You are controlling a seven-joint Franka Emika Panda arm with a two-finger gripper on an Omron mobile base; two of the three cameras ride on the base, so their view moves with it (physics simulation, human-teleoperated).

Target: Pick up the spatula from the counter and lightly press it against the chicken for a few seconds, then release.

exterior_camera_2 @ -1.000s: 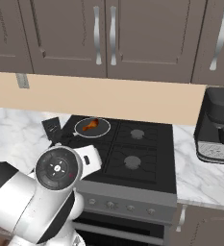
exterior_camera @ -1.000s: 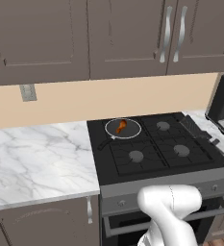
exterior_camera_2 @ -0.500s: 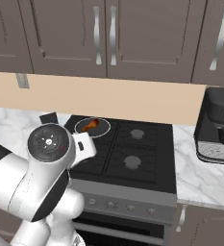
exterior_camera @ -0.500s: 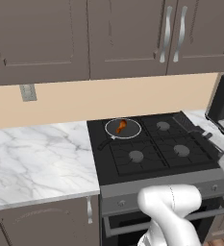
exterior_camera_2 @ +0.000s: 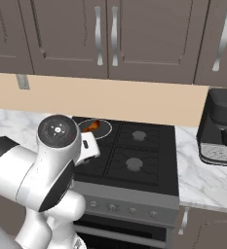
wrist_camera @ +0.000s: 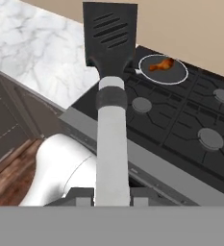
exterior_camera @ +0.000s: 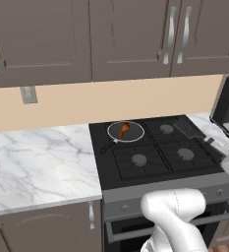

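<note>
The hand [wrist_camera: 112, 194] was clamped on the white handle of the black spatula [wrist_camera: 111, 72], which ran up the frame's centre. The chicken [wrist_camera: 160, 64] lay in a pan [wrist_camera: 179, 73] at upper right, apart from the blade.

Two base cameras looked forward and down from rear left and right, sharing the stove [exterior_camera: 157, 147] and tabletop [exterior_camera: 37, 157]. The hand camera looked close along the spatula [wrist_camera: 111, 43], apparently down over that same stove.

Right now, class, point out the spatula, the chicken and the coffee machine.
spatula [wrist_camera: 111, 41], hand view, on its slotted black blade.
chicken [exterior_camera: 124, 129], left base view, on the drumstick's middle.
coffee machine [exterior_camera_2: 222, 121], right base view, on its dark front.
</note>
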